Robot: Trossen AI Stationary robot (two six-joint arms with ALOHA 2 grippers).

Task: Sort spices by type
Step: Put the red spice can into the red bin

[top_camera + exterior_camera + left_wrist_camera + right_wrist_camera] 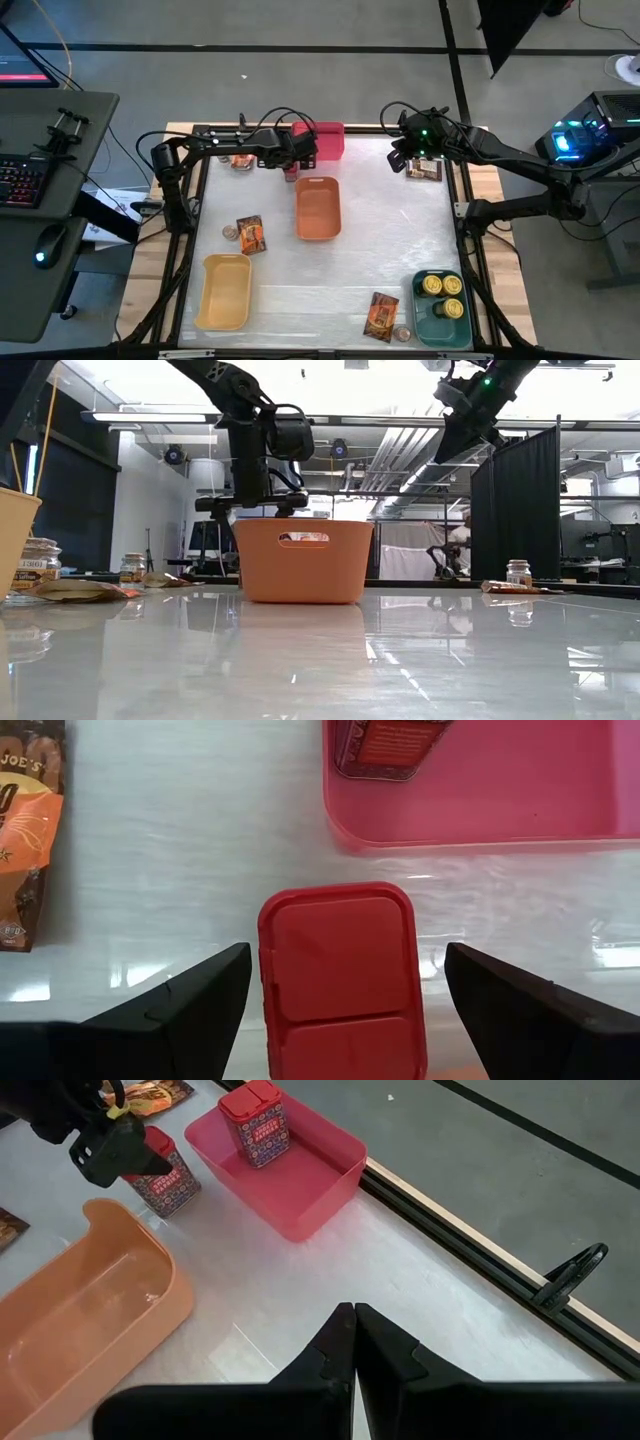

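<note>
Directly beneath the left gripper (292, 160) and between its spread fingers a spice box (340, 978) stands on the table, just beside the bin (300, 1180) holding a second box (256, 1120), with another bin (318, 208) nearby and the right gripper (402, 152) well apart across the table.

The left arm reaches across the far part of the bench, its wrist bent downward, and the left gripper (340, 995) points down at a slant with its fingers (185, 1010) spread wide apart. The right arm hangs raised over the far right side, the right gripper (354, 1342) closed, fingers pressed together.
</note>
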